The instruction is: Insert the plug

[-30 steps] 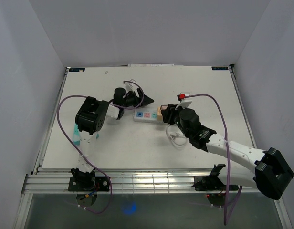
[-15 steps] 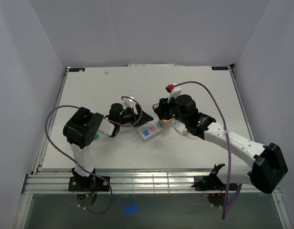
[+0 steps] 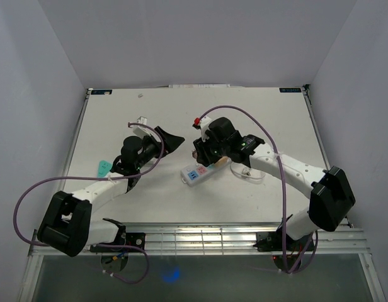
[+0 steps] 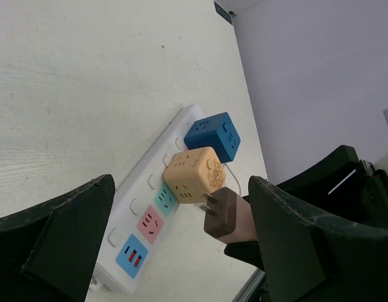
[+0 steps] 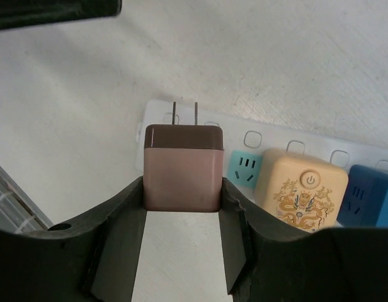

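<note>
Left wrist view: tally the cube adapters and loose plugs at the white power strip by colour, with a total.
Tan plastic cube adapter: 1
Blue plastic cube adapter: 1
Brown plastic two-pin plug: 1
Total: 3

The right gripper (image 5: 181, 192) has its jaws clamped on the sides of a brown plug (image 5: 181, 167). Its two flat prongs (image 5: 184, 112) point away from the jaws at a white power strip (image 5: 276, 135) on the pale worktop (image 5: 320, 56). Right of the jaws, the strip shows a teal socket (image 5: 244, 170), then carries a yellow cube adapter (image 5: 301, 189) with a dragon print and a blue cube adapter (image 5: 370, 204)
</note>
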